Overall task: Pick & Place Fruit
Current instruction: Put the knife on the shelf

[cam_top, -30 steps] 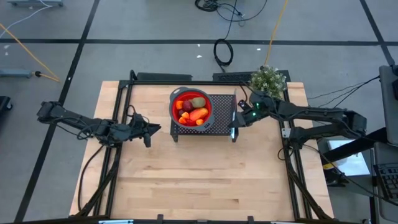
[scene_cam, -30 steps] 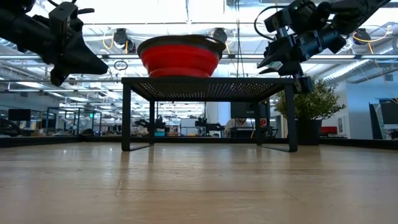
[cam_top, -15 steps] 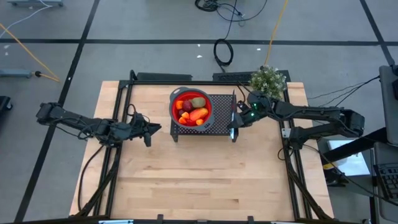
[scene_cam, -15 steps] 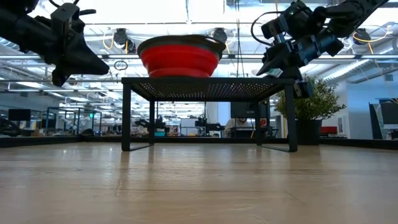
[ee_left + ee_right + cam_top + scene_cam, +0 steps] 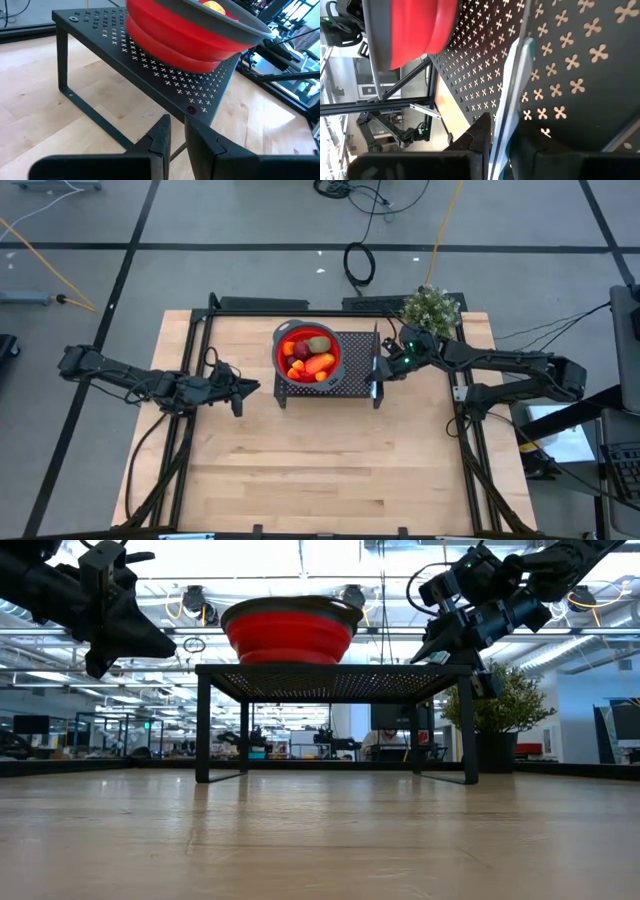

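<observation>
The fruit lies in a red bowl that stands on a black perforated rack: a red-orange oval, a brown-green piece, and dark red and small orange pieces. My right gripper is at the rack's right end, shut on a silver knife. My left gripper hangs above the table just left of the rack. It is shut, with only a slit between its fingers and nothing in it. My right gripper pinches the knife's pale blue-white handle between its two fingers. The knife lies along the fingers and reaches forward over the rack's perforated top. The gripper comes slanting down from the table's right side. Whether the knife's far end rests on the rack cannot be told.
The rack stands on thin legs at the table's far middle, with room underneath. A potted plant stands behind the right arm. Bare wooden tabletop stretches toward the near edge. Black frame rails run along the table's sides.
</observation>
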Robot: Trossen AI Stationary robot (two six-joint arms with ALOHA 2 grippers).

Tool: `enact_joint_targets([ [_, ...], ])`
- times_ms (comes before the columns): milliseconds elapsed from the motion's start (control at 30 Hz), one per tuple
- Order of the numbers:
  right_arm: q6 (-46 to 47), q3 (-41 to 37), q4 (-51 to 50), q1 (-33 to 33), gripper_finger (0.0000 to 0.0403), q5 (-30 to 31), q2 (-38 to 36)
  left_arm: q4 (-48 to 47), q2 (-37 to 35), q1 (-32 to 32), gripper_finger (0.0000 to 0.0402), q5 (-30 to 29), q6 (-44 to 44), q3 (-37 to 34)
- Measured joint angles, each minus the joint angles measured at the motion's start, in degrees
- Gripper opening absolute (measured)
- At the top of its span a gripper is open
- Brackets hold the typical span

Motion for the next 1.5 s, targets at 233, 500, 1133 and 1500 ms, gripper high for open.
enact_joint_targets([
  [233,0.0,0.0,0.0,0.0,0.0065,0.6,0.0,0.0,0.0,0.0,0.0051,0.2,0.0,0.0],
  [500,0.0,0.0,0.0,-0.4,0.0070,1.8,0.0,0.0,0.0,0.0,0.0051,0.9,-0.1,0.0],
  [1133,-8.6,0.0,4.1,-0.3,0.0063,4.6,-3.5,0.0,0.0,0.0,0.0051,1.2,-0.7,0.0],
  [1500,-25.3,0.0,1.6,5.1,0.0004,4.2,-10.9,6.6,0.0,0.0,0.0051,1.6,1.3,0.0],
])
